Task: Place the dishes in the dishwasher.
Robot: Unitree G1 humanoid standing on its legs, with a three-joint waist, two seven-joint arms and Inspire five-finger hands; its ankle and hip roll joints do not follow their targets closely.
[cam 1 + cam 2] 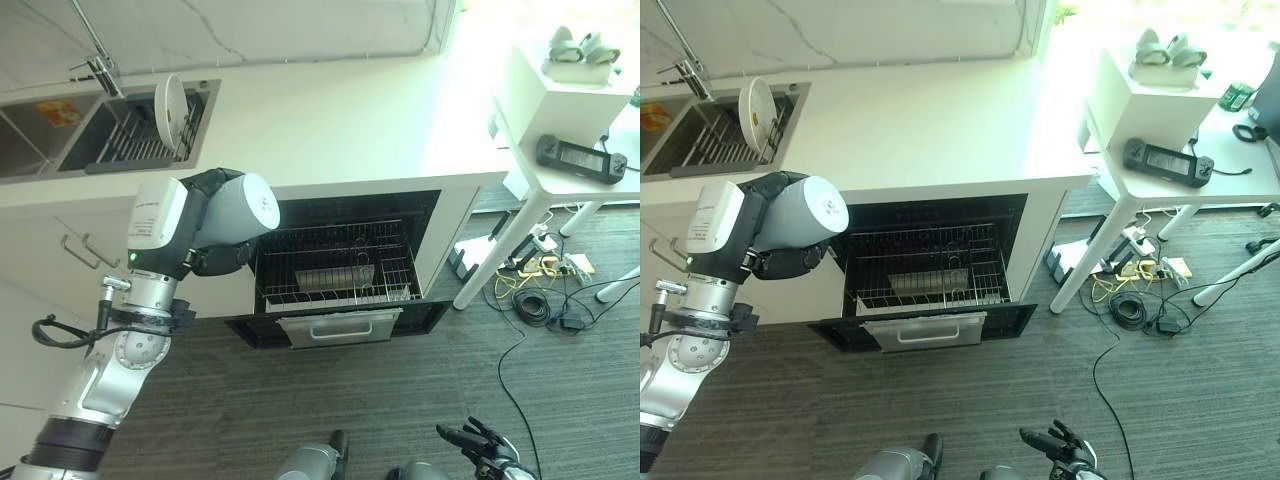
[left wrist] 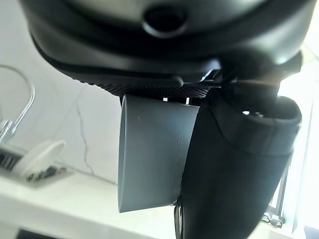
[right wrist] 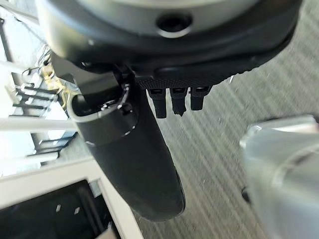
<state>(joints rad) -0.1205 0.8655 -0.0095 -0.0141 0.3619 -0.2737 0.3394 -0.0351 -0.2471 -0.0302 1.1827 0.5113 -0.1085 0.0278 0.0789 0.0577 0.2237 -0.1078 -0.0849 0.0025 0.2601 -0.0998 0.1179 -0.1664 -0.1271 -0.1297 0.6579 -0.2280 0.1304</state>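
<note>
A grey cup (image 2: 149, 154) sits in my left hand (image 2: 239, 164), pinned between the thumb and the palm. That hand (image 1: 222, 258) is held out level at the end of my forearm, just left of the open dishwasher (image 1: 340, 265), in plain view. The dishwasher's wire rack (image 1: 930, 270) is pulled out and carries a grey cutlery basket (image 1: 330, 275). A white plate (image 1: 172, 105) stands upright in the drying rack inside the sink (image 1: 100, 130). My right hand (image 1: 480, 445) hangs low over the carpet with relaxed fingers, holding nothing.
The white counter (image 1: 330, 120) runs above the dishwasher, with a faucet (image 1: 100, 65) at the sink. A white side table (image 1: 560, 150) at the right holds a black controller (image 1: 580, 158) and a headset (image 1: 578, 48). Cables (image 1: 540, 290) lie on the carpet beneath it.
</note>
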